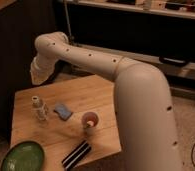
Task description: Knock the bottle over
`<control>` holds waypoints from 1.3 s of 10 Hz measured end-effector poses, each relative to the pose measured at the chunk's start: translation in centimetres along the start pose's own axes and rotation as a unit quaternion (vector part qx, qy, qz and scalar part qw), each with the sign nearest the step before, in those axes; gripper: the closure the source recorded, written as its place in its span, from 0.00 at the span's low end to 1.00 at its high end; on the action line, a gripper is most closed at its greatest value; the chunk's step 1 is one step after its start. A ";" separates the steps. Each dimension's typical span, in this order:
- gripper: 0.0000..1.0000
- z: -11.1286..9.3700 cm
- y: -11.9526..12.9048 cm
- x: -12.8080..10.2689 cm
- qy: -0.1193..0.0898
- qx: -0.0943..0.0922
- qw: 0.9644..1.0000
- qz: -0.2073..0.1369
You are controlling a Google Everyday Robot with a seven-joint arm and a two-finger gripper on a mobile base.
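From my seat I see the bottle (39, 108) standing upright at the left of the wooden counter (98, 92), just left of centre height in the frame. The gripper (39, 76) hangs above it at the upper left, at the end of the white arm (86, 55) that sweeps in from the big body at the right, and it is apart from the bottle. I cannot tell how the gripper is set. Just right of the bottle lies a small blue sponge (62, 111), near it but not touching. Further right stands the pinkish cup (90, 120), upright, near the counter's middle. A green plate (23, 157) sits at the lower left corner, and a dark striped flat object (76, 155) lies along the bottom edge, below the cup.
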 end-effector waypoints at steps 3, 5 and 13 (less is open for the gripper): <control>1.00 5.0 0.9 -0.1 -0.007 0.001 1.000 0.012; 1.00 5.6 1.7 -1.5 -0.021 0.002 1.000 0.016; 1.00 -0.4 0.3 -12.4 -0.121 -0.003 0.991 -0.049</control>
